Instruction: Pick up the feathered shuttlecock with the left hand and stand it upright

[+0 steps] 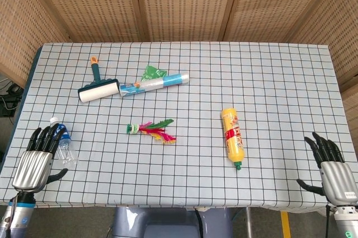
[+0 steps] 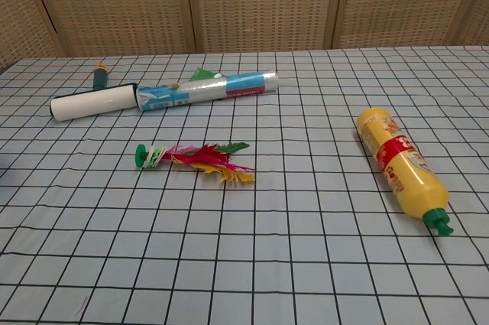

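Where the head view covers the whole checked tablecloth (image 1: 268, 70), the left hand (image 1: 34, 162) sits at the near left corner, palm down, fingers (image 1: 46, 137) extended and spread, holding nothing. The right hand (image 1: 334, 173) sits at the near right corner in the same pose, also holding nothing. The feathered shuttlecock (image 1: 151, 130) lies flat near the table centre, green base toward the left hand, well apart from its fingers. A clear water bottle (image 1: 62, 141) lies just beside those fingers, between hand and shuttlecock. Bare cloth surrounds the shuttlecock on all sides.

In the chest view neither hand appears. The shuttlecock (image 2: 195, 158) lies on its side, feathers pointing right. A lint roller (image 2: 92, 102) and a wrapped roll (image 2: 210, 89) lie behind it; a yellow squeeze bottle (image 2: 401, 168) lies well apart at right.
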You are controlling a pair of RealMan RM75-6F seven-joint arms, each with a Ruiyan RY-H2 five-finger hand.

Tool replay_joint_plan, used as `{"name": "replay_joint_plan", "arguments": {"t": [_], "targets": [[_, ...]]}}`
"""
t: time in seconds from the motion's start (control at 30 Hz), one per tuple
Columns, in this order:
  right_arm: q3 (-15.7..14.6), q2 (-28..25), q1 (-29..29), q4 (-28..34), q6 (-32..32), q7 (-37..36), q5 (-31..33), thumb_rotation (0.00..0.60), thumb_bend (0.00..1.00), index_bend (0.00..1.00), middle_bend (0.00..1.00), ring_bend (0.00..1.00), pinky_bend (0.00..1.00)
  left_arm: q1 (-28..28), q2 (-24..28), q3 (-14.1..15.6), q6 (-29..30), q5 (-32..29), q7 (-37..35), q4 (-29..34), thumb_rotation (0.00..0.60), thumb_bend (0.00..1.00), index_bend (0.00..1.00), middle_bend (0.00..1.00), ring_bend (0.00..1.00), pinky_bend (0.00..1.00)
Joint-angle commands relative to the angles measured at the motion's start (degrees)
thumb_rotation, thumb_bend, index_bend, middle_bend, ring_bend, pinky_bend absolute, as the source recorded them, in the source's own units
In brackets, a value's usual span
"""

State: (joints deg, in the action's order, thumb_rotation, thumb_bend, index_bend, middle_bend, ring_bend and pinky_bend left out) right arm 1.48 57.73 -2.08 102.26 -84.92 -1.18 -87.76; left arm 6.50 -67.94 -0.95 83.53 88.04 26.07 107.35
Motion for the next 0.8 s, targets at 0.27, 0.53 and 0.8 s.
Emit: {"name": "replay_joint_plan", "arguments": {"t": [0.27, 0.53, 0.8], "targets": [[0.7, -0.7, 0.1, -0.3, -0.1, -2.0, 1.3, 0.6, 0.07, 0.03, 0.0, 0.0, 0.0, 9.4, 0.2, -5.8, -10.6, -4.3, 2.9, -0.4, 0.6, 0.09, 0.12, 0.0, 0.0, 0.0], [1.3, -0.7, -0.1, -1.2, 0.2, -3.4, 2.5, 0.6, 0.07, 0.03, 0.0, 0.0, 0.0, 15.8, -5.3, -9.3, -15.4, -7.5, 6.9, -5.0, 0.6, 0.13, 0.29, 0.0, 0.0, 0.0], [2.0, -0.7, -0.3, -2.7, 1.2, -5.4, 4.4, 0.6, 0.07, 0.03, 0.0, 0.0, 0.0, 25.3, -15.6, -12.7, -22.4, -17.2, 17.3, -10.5, 0.6, 0.13, 0.39, 0.0, 0.0, 0.0]]}}
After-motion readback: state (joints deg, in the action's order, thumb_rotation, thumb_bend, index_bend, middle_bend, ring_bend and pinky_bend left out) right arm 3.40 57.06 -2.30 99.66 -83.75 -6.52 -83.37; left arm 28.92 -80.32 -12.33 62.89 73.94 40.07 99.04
